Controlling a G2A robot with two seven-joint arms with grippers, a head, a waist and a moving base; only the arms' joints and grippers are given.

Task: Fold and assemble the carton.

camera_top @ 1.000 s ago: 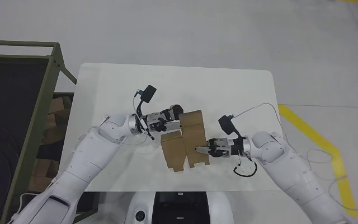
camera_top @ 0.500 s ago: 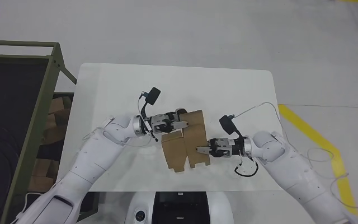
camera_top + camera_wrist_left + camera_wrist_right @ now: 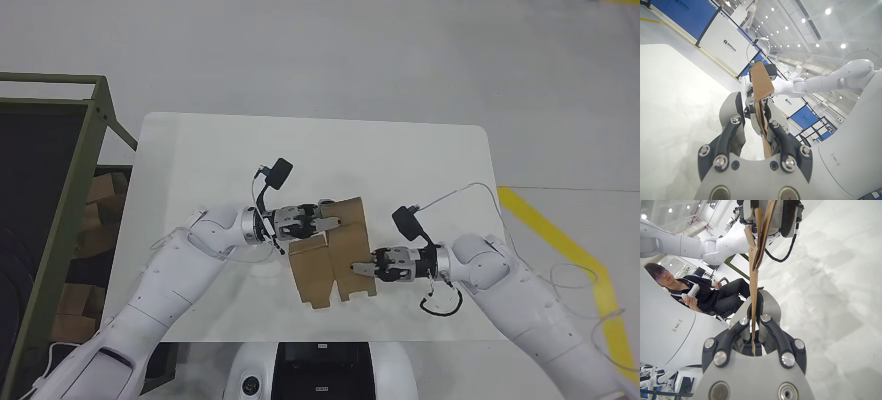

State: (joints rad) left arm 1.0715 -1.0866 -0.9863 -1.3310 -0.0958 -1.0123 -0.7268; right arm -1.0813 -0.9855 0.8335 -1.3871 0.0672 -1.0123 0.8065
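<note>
Flattened brown cardboard carton (image 3: 330, 252) sits over the near-middle of the white rectangular table (image 3: 200, 150), toward the robot's edge, between the two arms. Its broad face is up toward the top camera, and it is turned slightly askew to the table's edges. In the top view it reads as two joined parts: a shorter panel on the left, and a longer one on the right, both with flaps nearer the robot. I cannot tell whether it rests on the table or is held just off it.

Right gripper (image 3: 756, 303) is at the carton's right side near the lower flaps. It is closed down tight on a single cardboard edge, with both grey fingers (image 3: 770, 306) pressed against the sheet and no gap visible. The right wrist view shows the sheet edge-on, running straight out from the jaws and splitting into splayed layers farther off.

Left gripper (image 3: 755, 106) is at the carton's far-left corner. Its jaws are spread apart and straddle the cardboard edge. The cardboard lies close along one finger, while the other finger (image 3: 735, 111) stands clear of it with bare table showing between them — not clamped as far as I can see. The left wrist view also shows the carton edge-on, with one flap bent outward at the far end.

Off the table, on the robot's left, there is an olive-green metal rack (image 3: 95, 120) with brown boxes in it. A yellow floor line (image 3: 560, 240) is on the right. A black cable loop (image 3: 437, 303) hangs by the right wrist.
</note>
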